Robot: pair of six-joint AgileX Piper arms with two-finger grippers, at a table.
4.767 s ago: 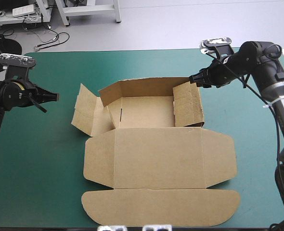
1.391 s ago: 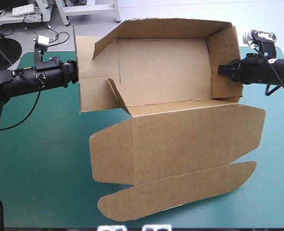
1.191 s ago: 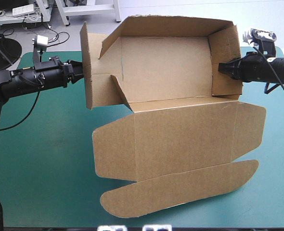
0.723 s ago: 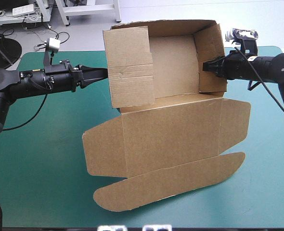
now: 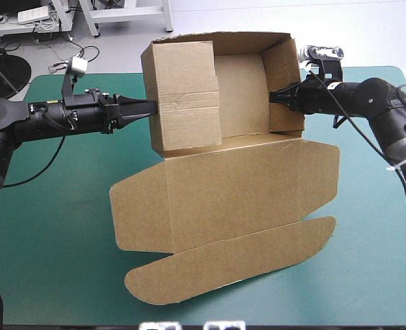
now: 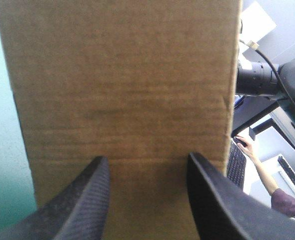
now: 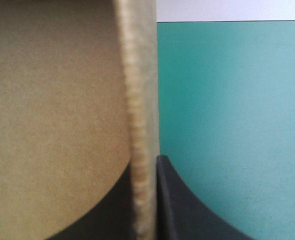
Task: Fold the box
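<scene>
Right now the box [image 5: 223,199] hangs tipped up over the middle of the teal-green surface [image 5: 51,227], its open tray facing upward and back toward the robot. Its lid [image 5: 230,185] and rounded flap [image 5: 223,265] slope down toward the near edge; whether the flap touches the cover cannot be told. The right tool [image 5: 275,98] is clenched on the right wall [image 5: 283,82], the board's edge pinched thin between its black fingers in the right wrist view. The left tool [image 5: 148,104] is released, its fingers standing apart with their tips against the outer face of the left end panel [image 5: 186,93], which is turned in across part of the tray's mouth. The step in hand looks like folding that left panel inward so that it tucks down inside. To do it well, the right tool's pinch should probably serve as the anchor (otherwise the whole brown sheet would simply swing away from the push). The left tool would do best to press squarely on the panel's face, near its crease rather than at a corner, so the board bends along the score instead of buckling. A slow, steady push seems wise, since the hanging lid adds weight that could twist the tray. No brand, label or writing can be read anywhere on the board; it shows plain brown faces only.
</scene>
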